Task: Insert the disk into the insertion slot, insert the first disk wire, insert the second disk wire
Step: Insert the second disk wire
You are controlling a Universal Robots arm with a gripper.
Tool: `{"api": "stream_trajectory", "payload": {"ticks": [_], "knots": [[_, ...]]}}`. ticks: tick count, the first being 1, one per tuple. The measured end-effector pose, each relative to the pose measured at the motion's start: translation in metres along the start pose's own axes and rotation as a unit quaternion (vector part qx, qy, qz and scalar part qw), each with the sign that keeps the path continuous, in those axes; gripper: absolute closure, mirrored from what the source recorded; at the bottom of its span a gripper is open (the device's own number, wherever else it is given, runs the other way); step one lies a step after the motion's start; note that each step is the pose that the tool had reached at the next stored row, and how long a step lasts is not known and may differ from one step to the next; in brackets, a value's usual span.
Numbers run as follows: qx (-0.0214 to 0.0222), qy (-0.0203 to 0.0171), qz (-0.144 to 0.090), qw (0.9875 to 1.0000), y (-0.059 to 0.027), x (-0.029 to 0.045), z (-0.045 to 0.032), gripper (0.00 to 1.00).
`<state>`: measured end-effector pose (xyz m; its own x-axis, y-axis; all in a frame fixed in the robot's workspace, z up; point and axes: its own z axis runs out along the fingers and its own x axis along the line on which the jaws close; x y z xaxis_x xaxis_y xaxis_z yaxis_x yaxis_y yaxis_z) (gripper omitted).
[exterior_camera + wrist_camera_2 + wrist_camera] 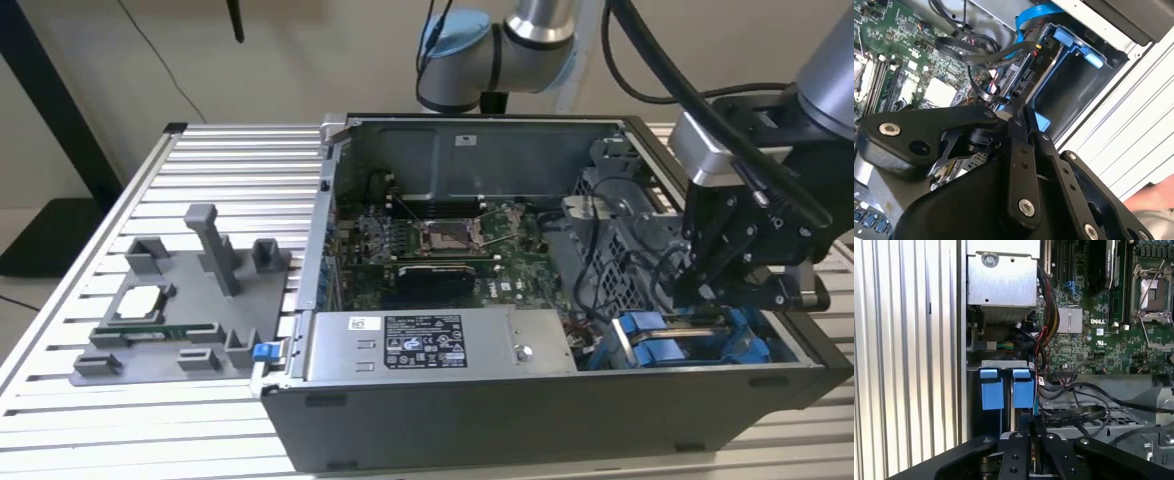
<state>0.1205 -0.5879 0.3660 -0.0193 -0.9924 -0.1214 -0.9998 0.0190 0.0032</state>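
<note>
I see the slot (674,340) in the case corner at the exterior view's lower right. It is a narrow grey metal bay with bright blue fittings, open at the top. In the first wrist view its grey rim (1004,364) sits above two blue tabs side by side. In the second wrist view the disk (1036,65) stands on edge inside the bay, on the motherboard side, with its dark connector end showing and blue frame along it. Black wires (981,55) loop just beside that end. I can't tell whether either is plugged in.
</note>
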Motion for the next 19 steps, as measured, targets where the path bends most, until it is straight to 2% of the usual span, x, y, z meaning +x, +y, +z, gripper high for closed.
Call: {"api": "stream_trajectory", "payload": {"ticks": [4,8,19], "knots": [[0.0003,-0.0001,0.0,1.0,-0.0024,0.0008,0.0068,1.0],[0.0003,-0.0001,0.0,1.0,-0.0137,-0.0004,0.012,1.0],[0.0003,-0.0019,0.0,1.0,-0.0194,-0.0016,0.018,1.0]]}}
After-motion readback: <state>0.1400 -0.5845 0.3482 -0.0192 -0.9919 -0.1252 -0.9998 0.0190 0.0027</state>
